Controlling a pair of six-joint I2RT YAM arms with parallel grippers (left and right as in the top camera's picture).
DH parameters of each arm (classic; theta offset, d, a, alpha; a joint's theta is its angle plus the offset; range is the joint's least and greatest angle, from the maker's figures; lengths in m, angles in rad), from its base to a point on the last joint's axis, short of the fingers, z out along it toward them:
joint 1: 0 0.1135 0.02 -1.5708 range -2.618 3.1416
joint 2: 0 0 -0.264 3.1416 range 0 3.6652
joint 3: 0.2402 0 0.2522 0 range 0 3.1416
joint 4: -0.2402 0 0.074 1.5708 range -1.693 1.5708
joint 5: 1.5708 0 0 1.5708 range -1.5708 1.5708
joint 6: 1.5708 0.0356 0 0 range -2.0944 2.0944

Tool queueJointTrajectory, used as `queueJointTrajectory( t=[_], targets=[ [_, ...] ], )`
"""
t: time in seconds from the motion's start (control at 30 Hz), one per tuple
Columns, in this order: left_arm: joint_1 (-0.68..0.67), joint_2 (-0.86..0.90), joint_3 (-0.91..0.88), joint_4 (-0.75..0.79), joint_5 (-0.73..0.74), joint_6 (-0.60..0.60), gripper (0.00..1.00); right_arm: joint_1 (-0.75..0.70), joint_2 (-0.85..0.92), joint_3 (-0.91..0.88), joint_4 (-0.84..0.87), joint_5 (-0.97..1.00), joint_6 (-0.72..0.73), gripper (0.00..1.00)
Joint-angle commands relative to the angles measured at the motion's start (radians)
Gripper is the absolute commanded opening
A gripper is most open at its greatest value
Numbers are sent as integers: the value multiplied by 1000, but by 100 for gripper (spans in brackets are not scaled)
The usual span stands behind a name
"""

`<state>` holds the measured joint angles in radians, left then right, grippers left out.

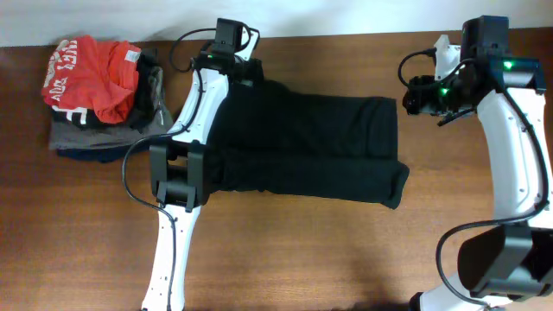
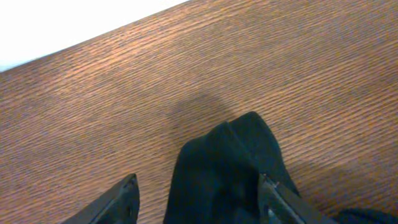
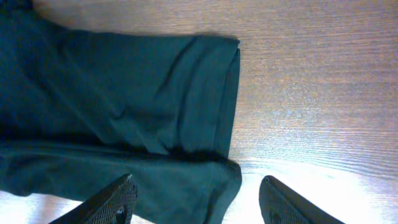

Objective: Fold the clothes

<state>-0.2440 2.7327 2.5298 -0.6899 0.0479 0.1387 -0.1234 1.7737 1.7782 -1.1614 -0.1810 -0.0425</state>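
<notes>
A black garment [image 1: 307, 147] lies spread across the middle of the table, folded lengthwise. My left gripper [image 1: 232, 71] is at its far left corner. In the left wrist view the gripper [image 2: 199, 190] is open, and a raised corner of the black cloth [image 2: 224, 165] lies between its fingers. My right gripper [image 1: 415, 97] hovers just beyond the garment's far right corner. In the right wrist view this gripper [image 3: 196, 193] is open over the garment's right-hand edge [image 3: 211, 112], holding nothing.
A pile of clothes, with a red printed shirt [image 1: 91, 76] on top of grey and dark pieces, sits at the far left of the wooden table [image 1: 346, 250]. The table's far edge meets a white wall close behind both grippers.
</notes>
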Motion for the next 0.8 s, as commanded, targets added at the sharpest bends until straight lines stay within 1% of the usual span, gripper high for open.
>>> queueJointTrajectory(
  t=[0.0, 0.07, 0.1, 0.13, 0.17, 0.23, 0.3, 0.4, 0.5, 0.63, 0.77],
  targets=[
    [-6, 19, 22, 6, 2, 6, 56, 5, 2, -8, 11, 9, -6, 68],
    [-6, 19, 22, 6, 26, 6, 52, 5, 2, -8, 10, 9, -6, 68],
    [-6, 20, 22, 6, 36, 6, 47, 5, 2, -8, 9, 9, -6, 68],
    [-6, 20, 22, 6, 43, 6, 40, 5, 2, -8, 8, 9, -6, 68],
    [-6, 20, 22, 6, 45, 6, 35, 5, 2, -8, 6, 9, -6, 68],
    [-6, 20, 22, 5, 45, 6, 16, 5, 2, -8, 4, 9, -6, 68],
    [-5, 20, 22, 5, 45, 6, 1, 5, 2, -8, 4, 9, -6, 68],
    [4, 20, 28, -9, 42, 5, 1, 5, 2, -8, 5, 9, -6, 68],
    [13, 19, 68, -53, 42, 5, 1, 5, 2, -8, 13, 9, -6, 68],
    [21, 10, 194, -161, 22, 5, 1, 5, 2, -8, 35, 9, -6, 68],
    [21, -1, 360, -313, -22, 5, 1, 5, 2, -8, 66, 8, -6, 68]
  ],
)
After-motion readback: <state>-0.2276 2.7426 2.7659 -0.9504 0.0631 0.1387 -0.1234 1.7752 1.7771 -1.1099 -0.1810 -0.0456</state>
